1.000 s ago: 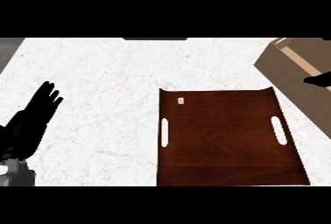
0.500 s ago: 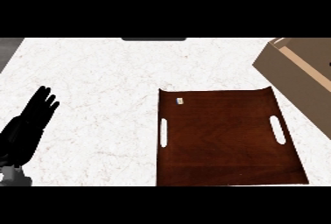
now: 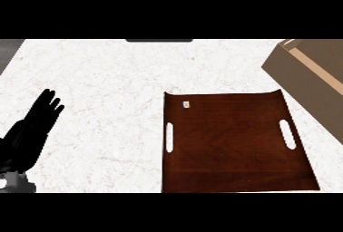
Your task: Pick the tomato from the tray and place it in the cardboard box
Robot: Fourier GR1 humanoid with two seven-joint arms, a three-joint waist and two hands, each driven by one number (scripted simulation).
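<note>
Tomato: I cannot see it anywhere in my head view. It does not show on the tray (image 3: 234,149), and I can see only the outer wall and part of the rim of the cardboard box (image 3: 308,77), so I cannot tell whether it lies inside.

My tray is dark brown wood, lying flat on the white marbled table (image 3: 107,81) to the right of the middle. It has a long white slot handle near its left edge and another near its right edge, and a small pale label (image 3: 186,104) sits close to its far left corner. Its near edge runs out at the bottom of the view.

The box stands at the far right, its near wall tan and its rim a lighter strip, cut off by the right edge. It lies just beyond the tray's far right corner, near it, and I cannot tell whether they touch.

My left hand (image 3: 36,122) shows at the lower left over the table, black, fingers straight and held together pointing away from me, holding nothing, well apart from the tray. A dark strip (image 3: 159,40) lies at the table's far edge.
</note>
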